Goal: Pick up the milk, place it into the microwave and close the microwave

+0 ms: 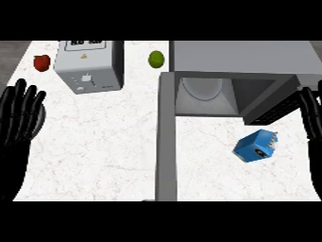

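A blue milk carton (255,146) lies tipped on the white counter, in front of the microwave's opening. The grey microwave (243,56) stands at the back right with its cavity open and a round turntable plate (203,89) visible inside. Its door (166,137) swings out toward me, left of the carton. My right hand (319,120) is open at the right edge, fingers straight and up, just right of the carton and apart from it. My left hand (13,118) is open at the left edge, fingers up, far from the carton.
A white toaster-like appliance (88,64) stands at the back left. A red fruit (43,62) lies left of it and a green fruit (156,58) between it and the microwave. White counter (100,142) stretches between my left hand and the door.
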Available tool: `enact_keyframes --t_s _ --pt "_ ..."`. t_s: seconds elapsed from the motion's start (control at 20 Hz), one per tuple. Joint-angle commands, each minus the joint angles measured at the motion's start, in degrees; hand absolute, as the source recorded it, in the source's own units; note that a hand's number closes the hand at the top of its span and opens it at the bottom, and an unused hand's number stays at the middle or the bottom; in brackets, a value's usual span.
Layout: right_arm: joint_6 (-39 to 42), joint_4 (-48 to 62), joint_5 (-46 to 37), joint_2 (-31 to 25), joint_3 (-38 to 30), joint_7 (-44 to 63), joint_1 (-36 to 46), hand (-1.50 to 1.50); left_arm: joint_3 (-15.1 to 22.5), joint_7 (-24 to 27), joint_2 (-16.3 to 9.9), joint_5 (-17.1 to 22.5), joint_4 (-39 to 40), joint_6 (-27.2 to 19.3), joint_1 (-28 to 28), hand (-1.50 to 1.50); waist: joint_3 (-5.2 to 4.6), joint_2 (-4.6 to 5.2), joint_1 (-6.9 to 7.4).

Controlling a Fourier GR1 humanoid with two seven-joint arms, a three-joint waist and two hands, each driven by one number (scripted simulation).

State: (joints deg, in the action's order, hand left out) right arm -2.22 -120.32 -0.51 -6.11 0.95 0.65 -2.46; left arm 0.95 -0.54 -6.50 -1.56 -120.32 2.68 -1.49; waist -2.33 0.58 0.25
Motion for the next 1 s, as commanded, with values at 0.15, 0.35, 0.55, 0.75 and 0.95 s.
enact_keyframes --t_s 0.15,0.35,0.55,0.75,0.95 --pt "-14.54 -0.49 -14.59 5.87 3.08 8.02 8.70 -1.50 -3.42 -0.29 -1.30 3.89 -0.15 1.46 1.67 -1.50 2.19 -0.55 0.46" --pt "-19.28 1.02 -6.66 6.02 8.89 12.33 11.44 -1.50 -5.85 -5.54 1.13 13.36 -0.59 1.88 -0.55 -1.50 2.26 -0.63 1.23" --pt "-26.22 2.20 -10.11 6.07 15.00 14.62 15.63 -1.50 -9.48 -4.47 -0.24 17.82 -1.12 4.41 -3.02 -1.50 2.29 -0.63 0.32" --pt "-33.09 4.56 -15.49 6.10 19.77 17.40 18.19 -1.50 -12.49 -2.90 -2.03 21.65 -2.40 9.02 -7.73 -1.50 2.28 -0.67 0.41" --pt "-34.97 1.52 -20.17 6.10 20.57 18.89 14.64 -1.50 -12.82 -2.87 -0.31 20.25 -1.50 7.88 -7.82 -1.50 2.30 -0.68 -0.05"
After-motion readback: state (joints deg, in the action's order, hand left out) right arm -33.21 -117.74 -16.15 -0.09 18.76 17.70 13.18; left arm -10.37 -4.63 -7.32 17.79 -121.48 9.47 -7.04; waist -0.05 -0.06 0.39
